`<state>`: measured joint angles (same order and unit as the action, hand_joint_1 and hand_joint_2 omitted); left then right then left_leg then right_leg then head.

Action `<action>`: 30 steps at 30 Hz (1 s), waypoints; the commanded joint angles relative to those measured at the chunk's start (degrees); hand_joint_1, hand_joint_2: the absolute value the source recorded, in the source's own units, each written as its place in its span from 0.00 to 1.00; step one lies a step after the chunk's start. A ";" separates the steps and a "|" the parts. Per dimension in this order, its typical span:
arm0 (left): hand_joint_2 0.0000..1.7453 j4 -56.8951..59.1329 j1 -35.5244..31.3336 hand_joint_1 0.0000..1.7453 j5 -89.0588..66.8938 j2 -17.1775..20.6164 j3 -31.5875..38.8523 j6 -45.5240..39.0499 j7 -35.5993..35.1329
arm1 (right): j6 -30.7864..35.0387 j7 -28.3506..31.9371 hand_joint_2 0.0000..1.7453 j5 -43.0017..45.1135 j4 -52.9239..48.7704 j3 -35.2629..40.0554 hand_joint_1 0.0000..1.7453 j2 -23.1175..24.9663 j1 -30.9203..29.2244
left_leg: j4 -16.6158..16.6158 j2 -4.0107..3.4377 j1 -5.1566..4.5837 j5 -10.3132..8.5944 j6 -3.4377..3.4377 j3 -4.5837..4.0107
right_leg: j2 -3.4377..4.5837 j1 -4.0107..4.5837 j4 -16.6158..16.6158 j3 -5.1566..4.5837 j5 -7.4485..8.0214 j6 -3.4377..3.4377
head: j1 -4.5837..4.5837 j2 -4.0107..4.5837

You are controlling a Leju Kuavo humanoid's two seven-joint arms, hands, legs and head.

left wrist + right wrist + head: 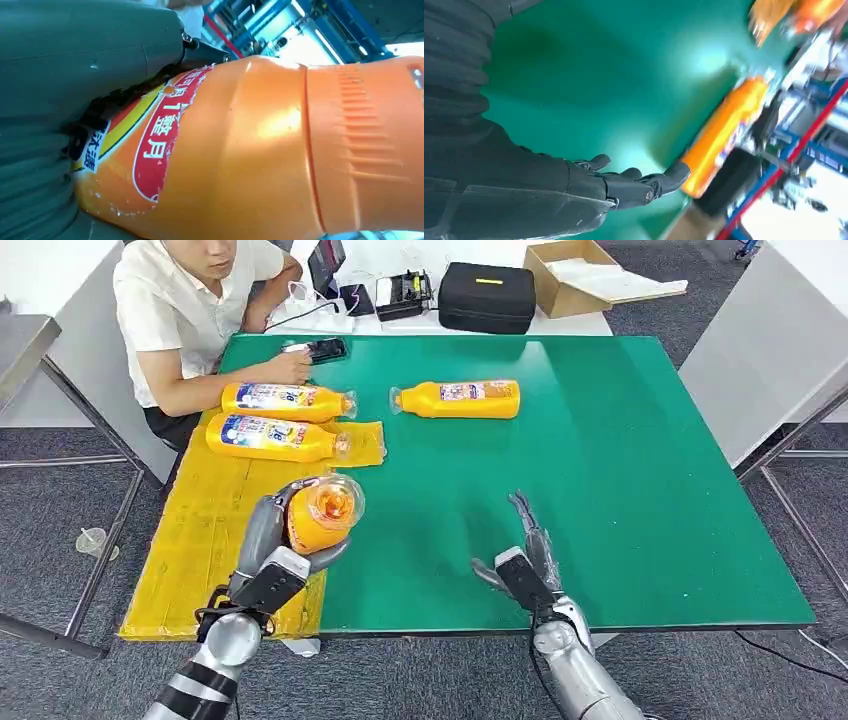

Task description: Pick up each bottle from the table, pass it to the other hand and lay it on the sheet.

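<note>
Left hand (283, 558) clamped round an orange bottle (322, 512), lifted over the edge of the yellow sheet (200, 530) on the green table (620, 490). Right hand (527, 558) empty, fingers apart, over the table. Two bottles (275, 418) lying on the sheet, a fourth bottle (460, 399) lying on the table.

Left hand (283, 558) wraps the held bottle (322, 511), hiding its lower body; in the left wrist view the bottle (260, 150) runs past the frame edges and its label is partly covered. In the right wrist view the lying bottle (724, 135) is blurred, its label unreadable. The person (190, 310) is cut off by the head view's top edge.
</note>
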<state>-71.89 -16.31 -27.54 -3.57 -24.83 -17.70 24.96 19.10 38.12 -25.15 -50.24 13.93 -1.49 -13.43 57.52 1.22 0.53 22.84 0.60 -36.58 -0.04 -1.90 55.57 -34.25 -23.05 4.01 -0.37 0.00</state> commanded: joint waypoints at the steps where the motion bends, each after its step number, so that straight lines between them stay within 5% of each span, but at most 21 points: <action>1: 1.00 -1.25 0.02 1.00 -5.42 5.25 2.92 -1.80 -1.43 | 10.99 1.19 1.00 -2.70 -13.47 -15.78 0.00 1.20 7.46 | -0.04 -0.02 -0.01 0.04 -0.01 0.12 | -0.04 0.02 -0.02 0.11 -0.06 -0.14 | 0.00 0.00; 3: 1.00 -1.67 0.16 1.00 0.63 2.74 7.89 -0.15 1.31 | 12.18 0.62 1.00 -8.08 -12.51 -17.95 0.00 0.53 7.85 | 0.01 -0.03 0.04 0.13 -0.03 0.21 | -0.05 0.07 0.01 0.22 -0.14 -0.22 | 0.00 0.00; 6: 1.00 -0.27 -0.21 1.00 -5.97 3.76 7.03 -5.18 0.84 | 12.02 1.88 1.00 -6.61 -11.64 -18.25 0.00 0.46 7.23 | 0.00 -0.06 0.01 0.07 -0.01 0.10 | 0.00 0.03 -0.01 0.10 -0.06 -0.13 | -0.02 0.00; 8: 1.00 9.52 -4.56 1.00 -23.92 6.01 4.38 -9.44 -8.59 | 10.79 1.88 1.00 -5.21 -11.36 -15.74 0.00 -0.16 5.39 | 0.00 -0.11 0.02 0.09 -0.03 0.17 | 0.04 0.05 -0.01 0.14 -0.06 -0.17 | -0.02 0.00; 12: 1.00 35.18 -16.74 1.00 -28.52 3.89 2.99 -10.09 -8.08 | 10.22 1.88 1.00 -4.97 -6.67 -10.73 0.00 0.14 -0.01 | -0.03 -0.12 0.02 0.01 -0.04 0.28 | 0.02 0.07 -0.02 0.24 0.00 -0.27 | 0.00 0.00; 15: 1.00 42.16 -19.99 1.00 -32.94 3.72 1.12 -11.31 -10.08 | 10.72 1.88 1.00 -3.09 -5.35 -7.36 0.00 0.58 -1.14 | 0.06 -0.25 0.10 -0.01 -0.02 0.32 | 0.11 0.17 0.01 0.28 0.04 -0.37 | -0.02 0.00; 30: 1.00 46.99 -21.82 1.00 -35.99 2.59 -0.53 -7.10 -11.68 | 11.53 1.88 1.00 0.65 -5.24 -1.90 0.00 0.11 -1.25 | 0.11 -0.23 0.13 -0.02 -0.08 0.29 | 0.10 0.18 0.05 0.23 0.07 -0.37 | -0.02 0.00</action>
<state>-34.67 -32.90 -63.12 0.13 -22.14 -27.98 13.79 29.86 39.89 -26.25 -59.32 6.77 -0.76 -12.08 57.51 1.18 0.56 22.62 0.54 -36.62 -0.01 -1.88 55.59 -34.35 -22.86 3.93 -0.39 0.00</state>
